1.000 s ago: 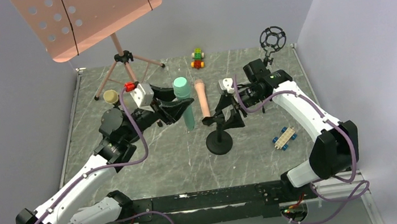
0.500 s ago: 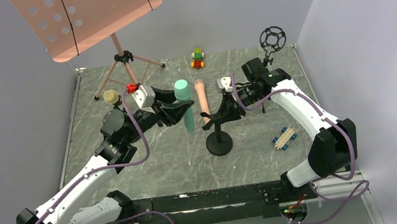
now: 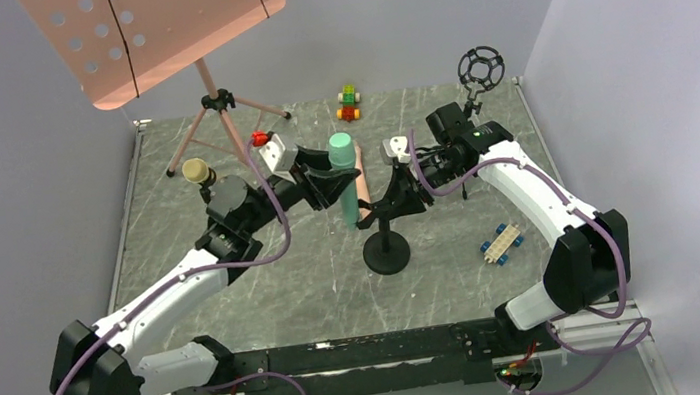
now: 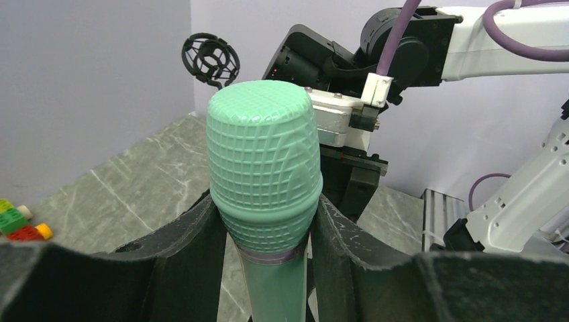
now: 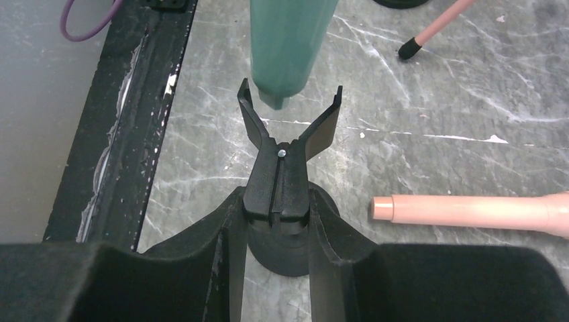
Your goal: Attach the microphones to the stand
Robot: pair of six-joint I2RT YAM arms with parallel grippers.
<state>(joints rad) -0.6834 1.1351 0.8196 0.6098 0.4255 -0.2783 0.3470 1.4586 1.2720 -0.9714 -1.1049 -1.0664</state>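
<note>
My left gripper (image 4: 265, 258) is shut on the teal-green microphone (image 4: 263, 168) just below its grille head and holds it upright. In the top view that microphone (image 3: 344, 173) hangs over the black desk stand (image 3: 386, 253). The microphone's tail (image 5: 285, 47) points down between the two prongs of the stand's fork clip (image 5: 288, 124). My right gripper (image 5: 276, 215) is shut on the clip's black body. The salmon pink microphone (image 5: 470, 211) lies flat on the table beside the stand. At the left, the pale yellow microphone (image 3: 196, 170) stands upright.
A pink music stand (image 3: 154, 30) on a tripod stands at the back left. A black shock-mount ring on a post (image 3: 479, 68) is at the back right. One toy-brick car (image 3: 348, 103) sits at the back, another (image 3: 502, 242) at the right.
My left arm has carried the teal-green microphone to the right, over the stand's clip. My right gripper, open beside the clip a second ago, has closed on it.
</note>
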